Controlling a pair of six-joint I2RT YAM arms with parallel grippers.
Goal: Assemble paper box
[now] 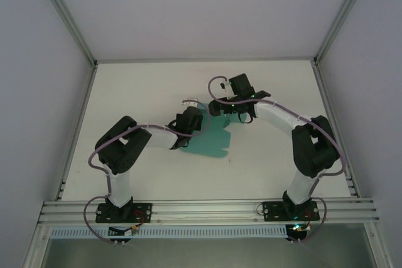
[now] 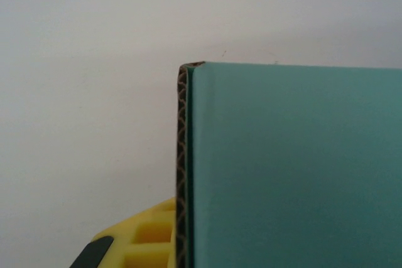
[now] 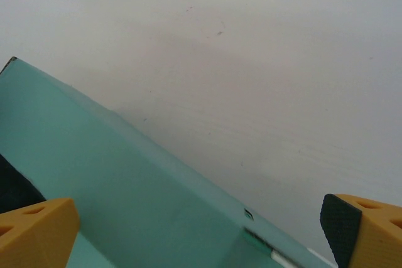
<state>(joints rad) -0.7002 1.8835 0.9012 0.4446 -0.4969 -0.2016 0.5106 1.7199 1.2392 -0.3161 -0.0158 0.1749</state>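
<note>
1. Nearest the arm bases, the aluminium rail (image 1: pixel 207 208) at the table's front edge carries no lettering that I can read. The markings there are too small to make out.
2. The paper box (image 1: pixel 212 142) sits mid-table (image 1: pixel 270 167), between the two arms. From above it looks like a mostly flat teal die-cut sheet with lobed flaps, not a closed box, so I judge the assembly to be at an early stage.
3. The left gripper (image 1: pixel 190 119) is over the sheet's left, far part, and its jaws are closed down. In the left wrist view, a teal panel stands edge-on right in front of the camera, with its brown corrugated edge showing. A yellow finger (image 2: pixel 147 236) presses against its left face. The other finger is hidden behind the card, but this looks like a pinch on that panel. One fold therefore seems to be under way.
4. Just beyond, the right gripper (image 3: pixel 195 230) hangs over the sheet's far edge with its jaws spread as wide as they go, holding nothing. A teal panel with a crease and a small slot lies below and between its orange fingers.
5. Left to do, as I judge it, are raising the remaining walls, tucking the tabs and closing the shape.
6. The teal faces show no print, logo or label in either wrist view, and the far wall is bare.
</note>
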